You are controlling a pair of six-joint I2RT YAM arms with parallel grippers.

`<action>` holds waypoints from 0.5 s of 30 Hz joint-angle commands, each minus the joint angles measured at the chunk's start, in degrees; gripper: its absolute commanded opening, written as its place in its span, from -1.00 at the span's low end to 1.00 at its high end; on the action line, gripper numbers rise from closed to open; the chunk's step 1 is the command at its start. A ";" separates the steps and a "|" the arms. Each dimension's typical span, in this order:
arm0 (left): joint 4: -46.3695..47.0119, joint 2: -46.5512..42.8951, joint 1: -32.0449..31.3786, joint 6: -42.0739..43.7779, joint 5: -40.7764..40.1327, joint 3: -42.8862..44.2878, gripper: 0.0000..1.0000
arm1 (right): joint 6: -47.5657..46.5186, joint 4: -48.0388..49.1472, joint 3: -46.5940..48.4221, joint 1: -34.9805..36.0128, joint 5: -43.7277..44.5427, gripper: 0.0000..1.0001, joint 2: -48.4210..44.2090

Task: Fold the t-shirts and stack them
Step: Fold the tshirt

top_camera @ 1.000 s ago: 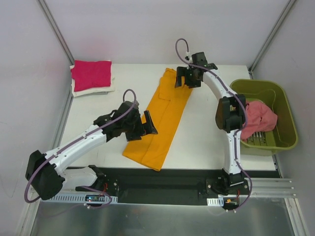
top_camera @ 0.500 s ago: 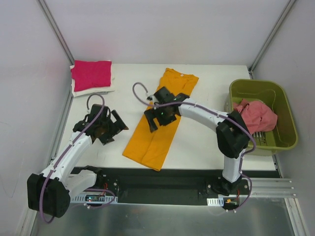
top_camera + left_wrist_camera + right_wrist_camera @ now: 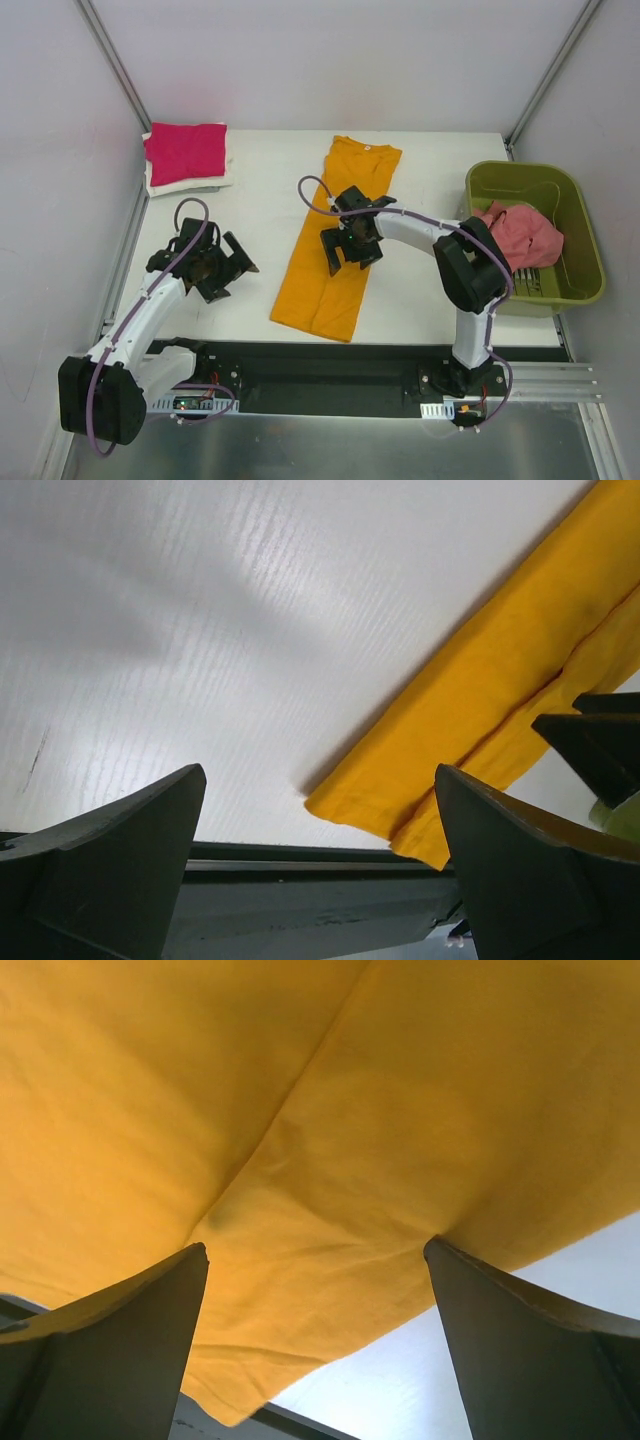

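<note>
An orange t-shirt [image 3: 337, 235], folded into a long narrow strip, lies slanted across the middle of the white table [image 3: 260, 200]. My right gripper [image 3: 345, 254] is open just above the strip's middle; the right wrist view shows its spread fingers [image 3: 120, 1350] over the cloth [image 3: 330, 1130]. My left gripper [image 3: 238, 267] is open and empty over bare table left of the strip. The left wrist view shows the strip's near corner [image 3: 470, 740]. A folded magenta shirt [image 3: 186, 152] lies on a folded white one [image 3: 155, 184] at the far left corner.
An olive green basket [image 3: 575, 225] at the right edge of the table holds a crumpled pink garment [image 3: 525, 240]. A black rail [image 3: 330, 365] runs along the near edge. Metal frame posts stand at the far corners.
The right gripper has come from the strip's far end down to its middle, and the strip now lies further right and straighter. The left gripper has pulled back left, off the cloth.
</note>
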 commanded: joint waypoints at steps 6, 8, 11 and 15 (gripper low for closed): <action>-0.20 0.11 -1.58 4.04 8.93 -2.97 0.99 | -8.69 -0.81 -5.33 -1.14 4.62 0.93 -9.96; 1.20 0.38 -4.64 3.61 11.03 -4.81 0.99 | -10.36 -1.34 -6.39 0.63 5.41 0.93 -14.61; 5.33 1.25 -13.14 0.18 11.75 -6.57 0.99 | -8.46 -1.43 -10.77 3.53 5.50 0.93 -21.47; 10.08 5.29 -19.59 -2.46 13.59 -6.66 0.93 | -1.70 0.41 -20.43 4.50 1.82 0.93 -30.87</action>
